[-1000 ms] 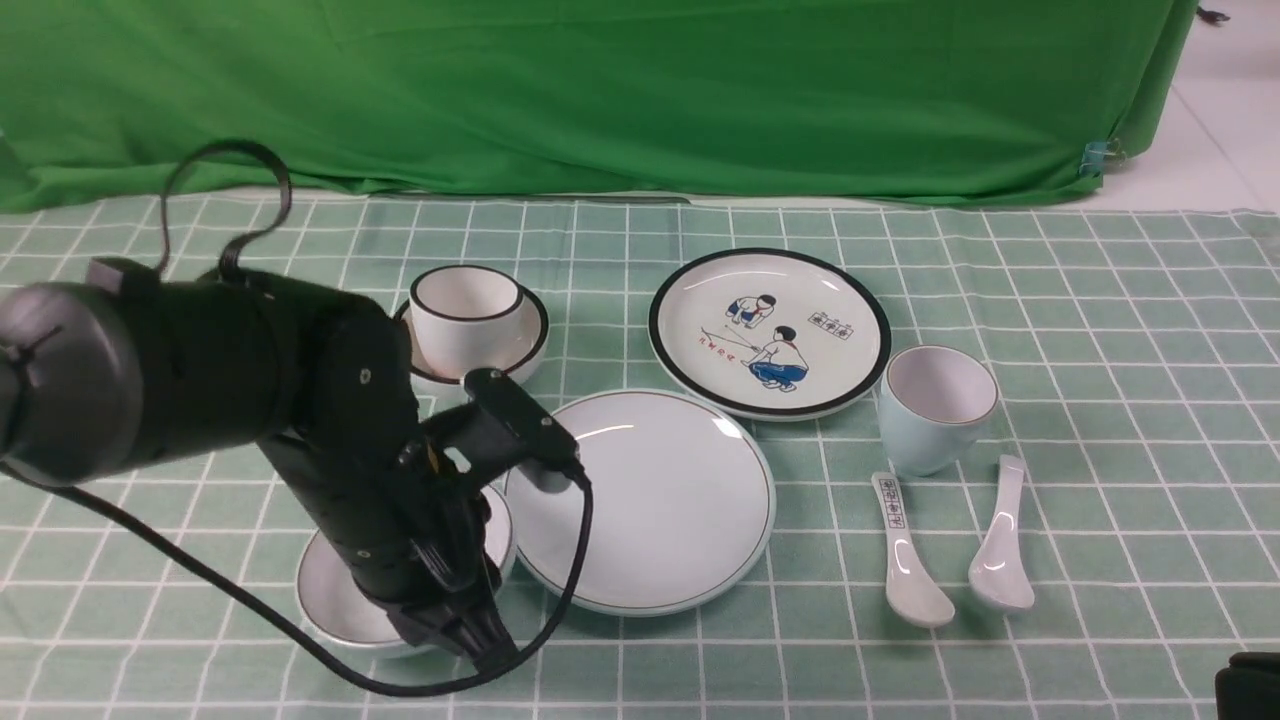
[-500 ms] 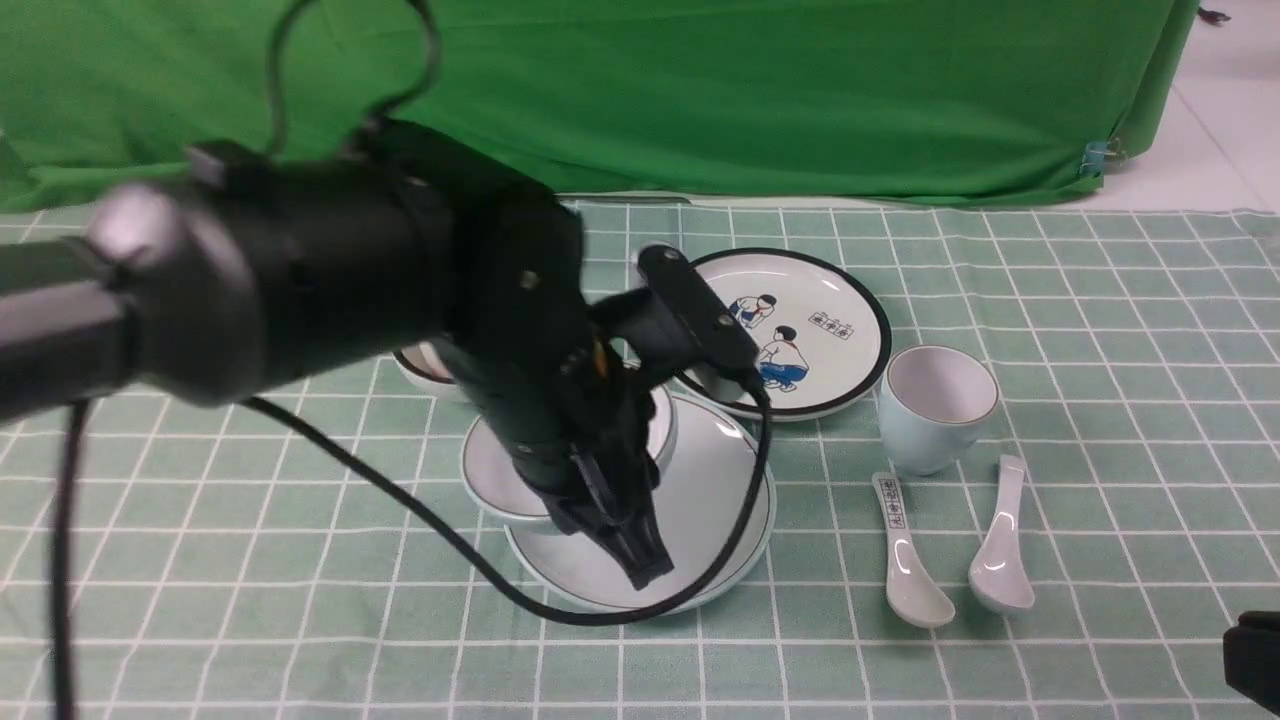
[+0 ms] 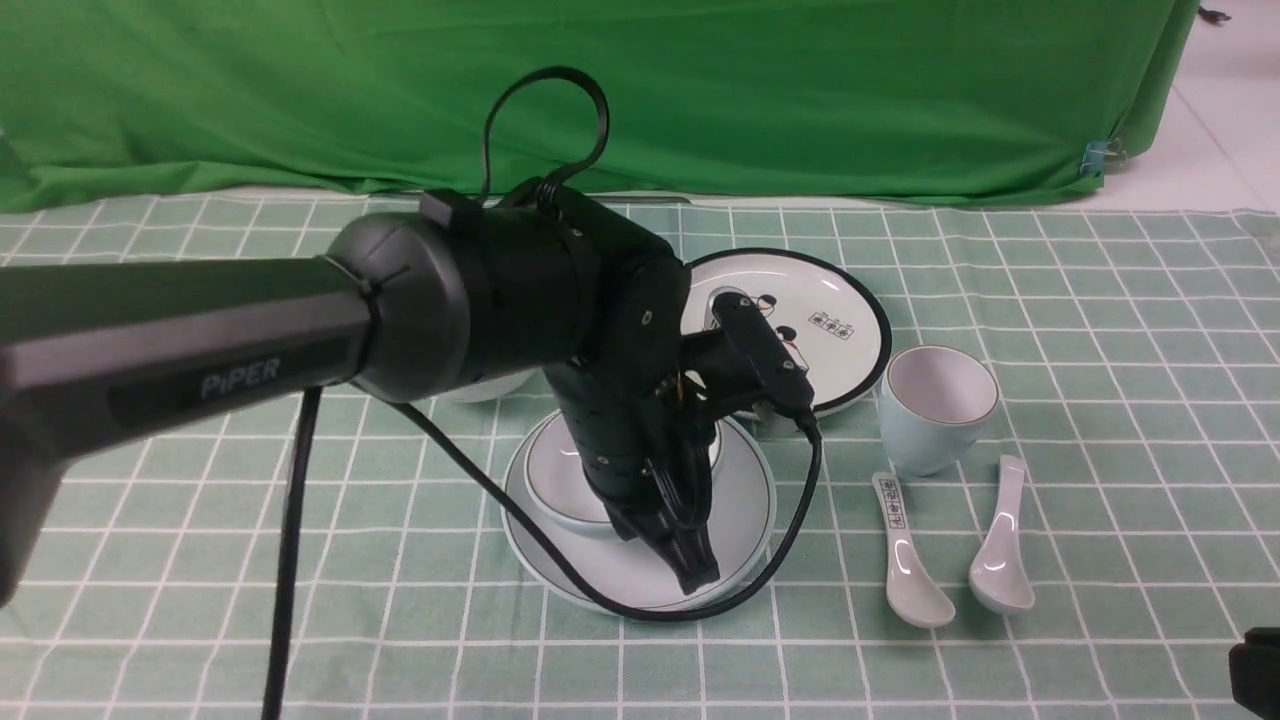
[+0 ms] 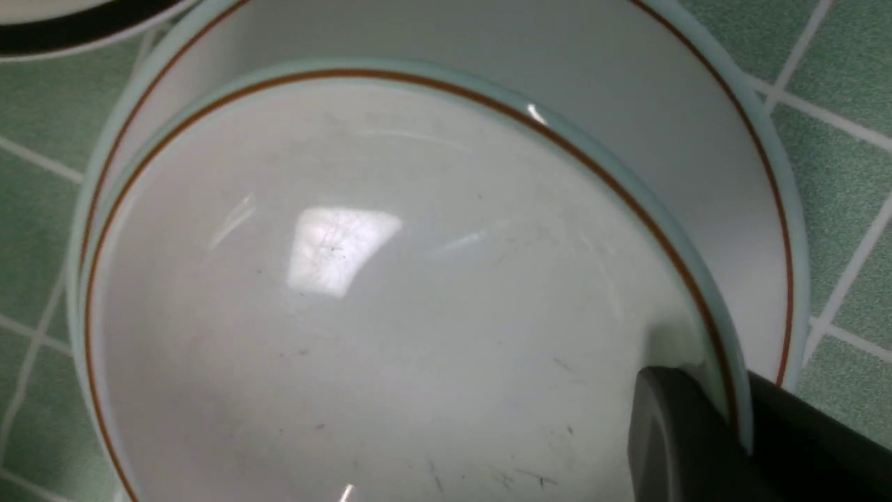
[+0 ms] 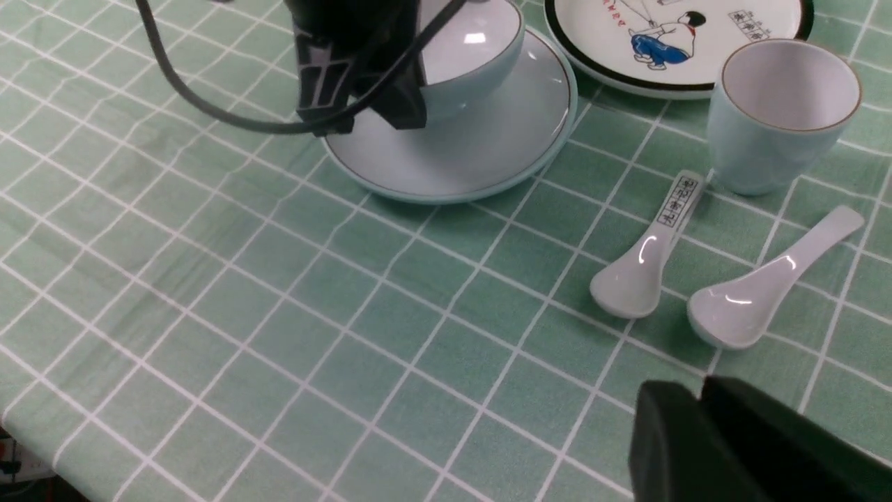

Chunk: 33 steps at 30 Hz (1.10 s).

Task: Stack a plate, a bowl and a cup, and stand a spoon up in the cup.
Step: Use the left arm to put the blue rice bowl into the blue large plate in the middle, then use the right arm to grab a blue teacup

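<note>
I'm working over a bench [image 3: 1100, 300] covered by a green cloth with a white grid. A green backdrop [image 3: 700, 100] hangs behind it and meets the cloth's far edge, and pale floor [image 3: 1235, 110] shows at the far right. In the right wrist view the cloth's near edge drops away at a corner [image 5: 14, 446].

The left arm [image 3: 180, 350] reaches in across the left half. Its left end effector [image 3: 695, 570] is pinching the bowl [image 3: 560, 480] by the near rim, one finger inside [image 4: 669, 432] and one outside. The bowl sits over the middle of the plate [image 3: 745, 490], inside its rim. I cannot tell whether its foot touches the plate. A black cable [image 3: 600, 600] loops from the arm down past the plate's near rim.

Just behind the plate is a black-rimmed plate with cartoon figures [image 3: 840, 330], part of it hidden by the arm. The cup [image 3: 935, 410] stands upright to the right, near both plates and touching neither. In front of it lie two spoons, bowls toward me: one with printed characters [image 3: 905, 550], and the plain spoon [image 3: 1000, 550] just to its right, the two apart.

Bare cloth stretches left of the plate, along the near side, and right of the spoons. The right end effector [image 5: 697, 432] hangs high over the near right corner. Its fingers are close together with nothing between them, but I cannot tell if they are fully pressed.
</note>
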Each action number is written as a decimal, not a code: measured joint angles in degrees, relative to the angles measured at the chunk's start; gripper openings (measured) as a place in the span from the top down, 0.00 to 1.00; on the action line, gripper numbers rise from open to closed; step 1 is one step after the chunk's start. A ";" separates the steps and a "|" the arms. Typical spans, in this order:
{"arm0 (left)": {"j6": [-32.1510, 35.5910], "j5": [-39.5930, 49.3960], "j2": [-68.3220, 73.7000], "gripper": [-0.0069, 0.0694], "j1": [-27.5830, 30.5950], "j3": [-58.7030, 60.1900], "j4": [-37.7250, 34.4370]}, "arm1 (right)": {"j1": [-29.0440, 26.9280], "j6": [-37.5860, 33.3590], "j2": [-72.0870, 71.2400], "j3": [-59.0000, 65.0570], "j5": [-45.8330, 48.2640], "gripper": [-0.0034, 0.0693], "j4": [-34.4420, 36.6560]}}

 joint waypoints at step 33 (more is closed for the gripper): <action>-11.25 -4.91 -42.70 0.89 -0.06 16.14 -8.23 | -4.77 -11.53 54.45 -34.23 11.67 0.46 -4.91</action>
